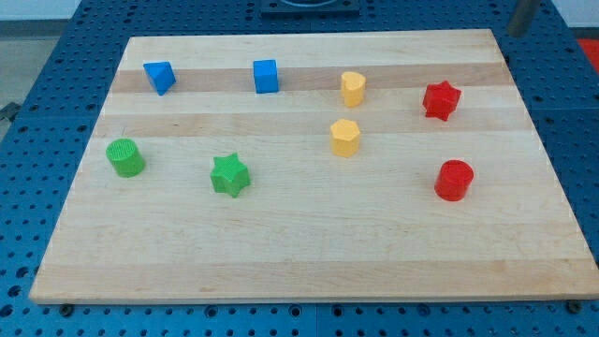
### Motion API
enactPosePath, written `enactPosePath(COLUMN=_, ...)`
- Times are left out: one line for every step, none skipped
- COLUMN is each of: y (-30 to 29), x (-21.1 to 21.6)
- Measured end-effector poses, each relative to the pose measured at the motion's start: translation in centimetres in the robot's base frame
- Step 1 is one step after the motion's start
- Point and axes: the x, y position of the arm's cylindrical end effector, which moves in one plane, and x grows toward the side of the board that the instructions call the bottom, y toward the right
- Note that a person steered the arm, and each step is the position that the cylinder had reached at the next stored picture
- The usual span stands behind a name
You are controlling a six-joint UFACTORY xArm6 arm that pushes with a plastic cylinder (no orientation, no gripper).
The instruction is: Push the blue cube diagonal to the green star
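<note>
The blue cube (pixel 267 76) sits near the board's top edge, left of centre. The green star (pixel 229 175) lies below it and a little to the left, in the board's lower left part, well apart from the cube. My rod shows at the view's top right corner, and my tip (pixel 515 34) is just beyond the board's top right corner, far to the right of the blue cube and touching no block.
A blue triangular block (pixel 160 77) lies at the top left and a green cylinder (pixel 124 157) at the left. Two yellow blocks (pixel 353 89) (pixel 345 138) stand at centre right. A red star (pixel 441 100) and a red cylinder (pixel 454 180) are at the right. The wooden board (pixel 309 262) rests on a blue perforated table.
</note>
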Motion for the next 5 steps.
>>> enactPosePath(y=-6.3, x=-0.3)
enactPosePath(y=-14.9, x=-0.2)
enactPosePath(y=-24.1, x=-0.2)
enactPosePath(y=-31.9, x=0.3)
enactPosePath(y=-32.8, x=2.0)
